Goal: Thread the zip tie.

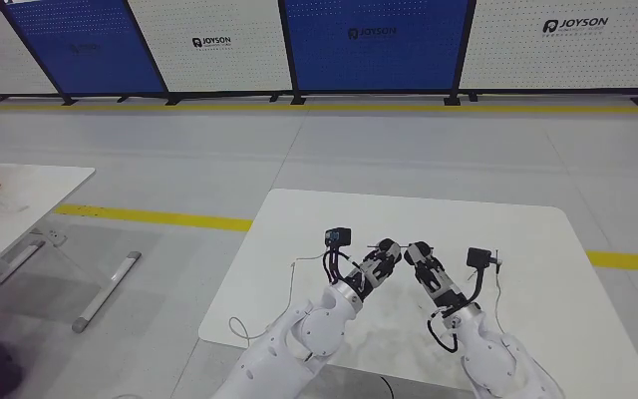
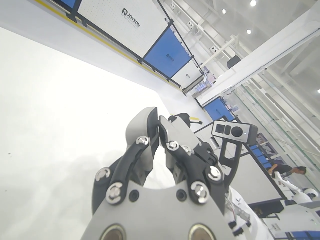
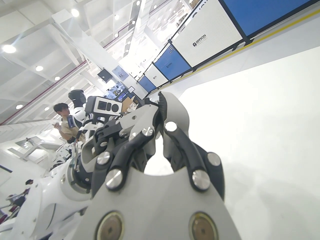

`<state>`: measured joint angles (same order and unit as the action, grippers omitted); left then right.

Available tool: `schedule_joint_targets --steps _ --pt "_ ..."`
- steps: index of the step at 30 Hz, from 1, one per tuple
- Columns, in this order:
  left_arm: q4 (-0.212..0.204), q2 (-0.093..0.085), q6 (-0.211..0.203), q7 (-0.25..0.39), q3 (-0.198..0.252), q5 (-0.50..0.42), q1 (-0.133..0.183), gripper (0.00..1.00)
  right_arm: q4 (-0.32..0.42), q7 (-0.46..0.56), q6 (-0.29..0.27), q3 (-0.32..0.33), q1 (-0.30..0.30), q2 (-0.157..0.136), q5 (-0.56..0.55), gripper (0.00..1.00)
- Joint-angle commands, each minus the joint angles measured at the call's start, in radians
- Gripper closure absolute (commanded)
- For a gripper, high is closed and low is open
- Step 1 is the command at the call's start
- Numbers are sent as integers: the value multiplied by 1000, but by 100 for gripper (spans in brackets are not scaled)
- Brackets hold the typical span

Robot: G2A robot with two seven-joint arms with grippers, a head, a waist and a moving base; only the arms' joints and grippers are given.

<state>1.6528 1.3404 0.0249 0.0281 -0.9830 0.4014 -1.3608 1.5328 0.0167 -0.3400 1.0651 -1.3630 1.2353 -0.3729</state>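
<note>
Top view: left tool (image 1: 387, 250), right tool (image 1: 412, 249) (tips together) pinched closed over table (image 1: 299, 224).

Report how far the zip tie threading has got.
Done: both arms hang above the white table, the left gripper and right gripper shut, tips close together. In hand: a thin dark strip sticks out at the right gripper's tip, possibly the zip tie. Left: no threaded loop is visible, so threading looks unfinished.
</note>
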Motion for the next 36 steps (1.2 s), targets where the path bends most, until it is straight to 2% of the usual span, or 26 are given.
schedule_joint_targets --steps 1,19,21,27,30,32,34,35,36 --pt "5 -1 -9 9 -3 -6 -2 100 2 9 0 4 0 -2 12 100" --pt "25 -9 -49 72 -25 -37 -11 100 -10 81 0 2 19 -13 84 100" --pt "22 -10 -38 68 -30 -31 -8 100 -9 81 0 2 21 -14 88 100" --pt "10 -5 19 -6 -17 27 0 100 -11 60 0 6 21 -18 73 100" --pt "5 -2 26 -11 -9 19 6 100 -16 50 0 4 23 -18 66 100" --pt "3 -1 27 -12 -6 18 9 96 -20 44 0 2 25 -18 61 100" --pt "1 -1 25 -6 -4 15 11 84 -23 38 0 0 27 -18 55 100" --pt "1 -1 25 -1 -3 16 12 83 -24 35 0 -1 28 -18 52 100" --pt "0 -1 23 5 -3 14 13 76 -25 33 0 -2 28 -17 50 100"
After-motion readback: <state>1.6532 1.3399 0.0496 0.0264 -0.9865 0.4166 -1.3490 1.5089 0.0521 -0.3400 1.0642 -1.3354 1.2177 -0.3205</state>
